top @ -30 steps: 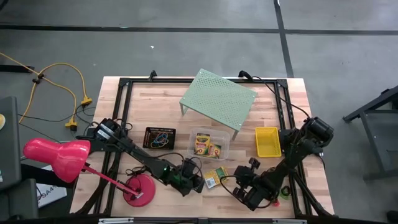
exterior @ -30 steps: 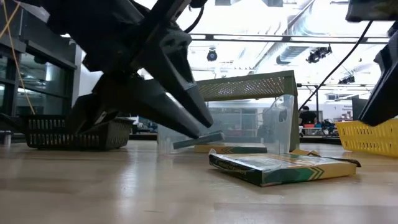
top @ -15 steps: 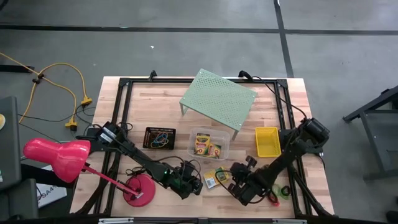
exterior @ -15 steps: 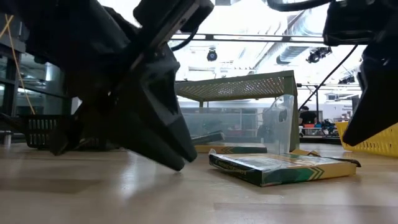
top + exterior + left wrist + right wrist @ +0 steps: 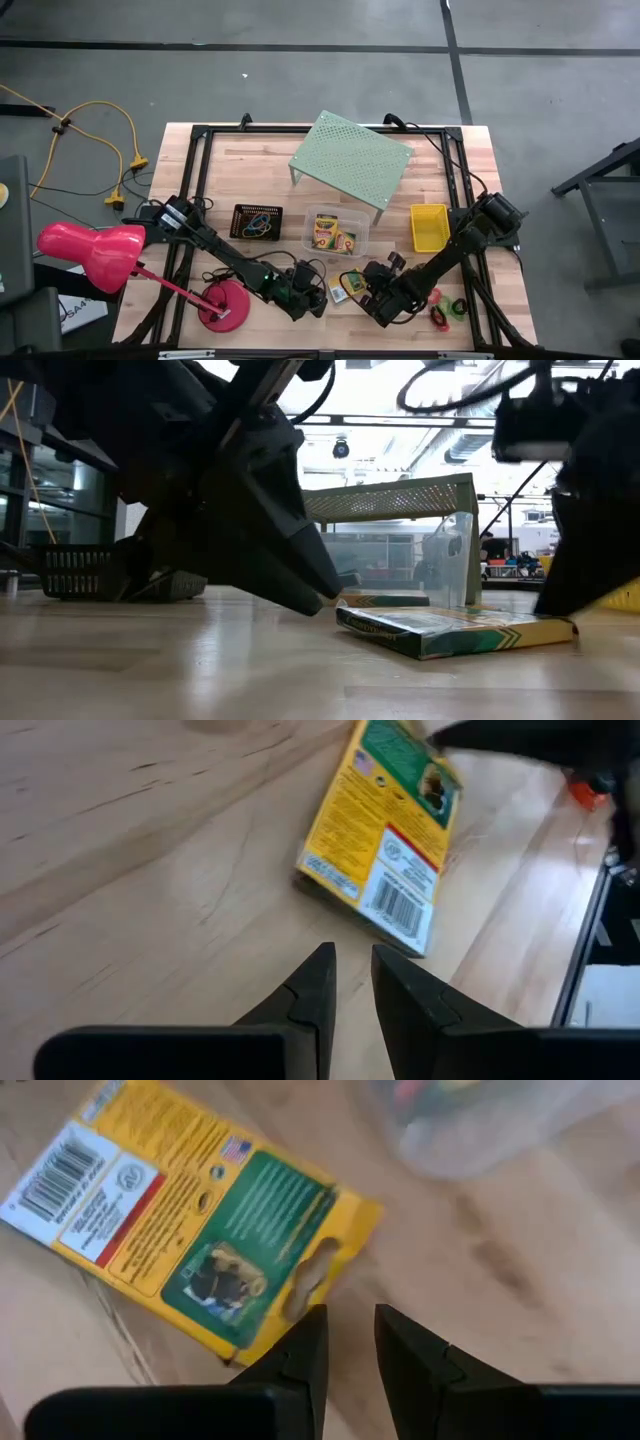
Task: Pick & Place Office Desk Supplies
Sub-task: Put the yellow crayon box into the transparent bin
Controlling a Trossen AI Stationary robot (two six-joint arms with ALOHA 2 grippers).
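While a card box (image 5: 343, 287) lies flat, wooden table (image 5: 228, 170) shows grain.

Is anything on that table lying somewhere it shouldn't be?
One green-and-yellow card box lies flat on the bare wood between the two grippers, while similar boxes sit inside the clear tub. A few little rings also lie loose near the table's right front corner, outside any container.

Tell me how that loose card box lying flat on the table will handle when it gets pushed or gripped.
The card box lies flat on smooth wood, so it would probably slide, not tip or roll. It looks thin and light, likely pivoting if nudged off-centre. Its torn-looking flap edge suggests soft card that may crush under a hard pinch from the right gripper.
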